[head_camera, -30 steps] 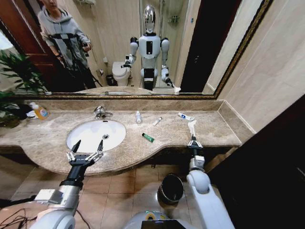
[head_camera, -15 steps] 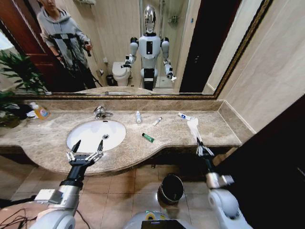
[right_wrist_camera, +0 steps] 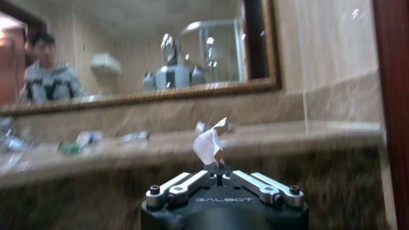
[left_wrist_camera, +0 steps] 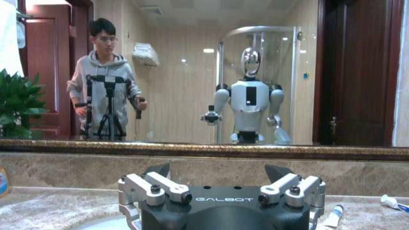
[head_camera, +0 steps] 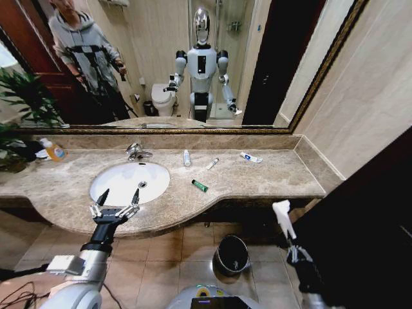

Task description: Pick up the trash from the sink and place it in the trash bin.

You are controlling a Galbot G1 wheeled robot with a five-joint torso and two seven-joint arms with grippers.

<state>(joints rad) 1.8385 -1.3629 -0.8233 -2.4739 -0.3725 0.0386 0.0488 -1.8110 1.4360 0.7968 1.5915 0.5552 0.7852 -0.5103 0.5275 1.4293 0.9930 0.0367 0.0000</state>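
My right gripper [head_camera: 291,243] is shut on a crumpled piece of white paper [head_camera: 281,219], held upright in front of the counter's right end and to the right of the trash bin [head_camera: 230,255] on the floor. The right wrist view shows the same paper [right_wrist_camera: 210,143] pinched in the gripper [right_wrist_camera: 219,174]. A tiny white bottle [head_camera: 187,158], a white tube [head_camera: 212,163], a blue-marked tube [head_camera: 251,157] and a dark green tube [head_camera: 200,186] lie on the marble right of the sink [head_camera: 109,187]. My left gripper [head_camera: 116,203] hangs open at the sink's front rim.
A chrome faucet [head_camera: 135,151] stands behind the basin. An orange-yellow bottle [head_camera: 55,150] and a plant [head_camera: 19,103] are at the far left. A dark door or panel [head_camera: 380,212] closes in the right side. The mirror reflects a person with a tripod.
My right arm has drawn back from the counter and down to the right, carrying the white paper off the marble. The left arm has stayed still.
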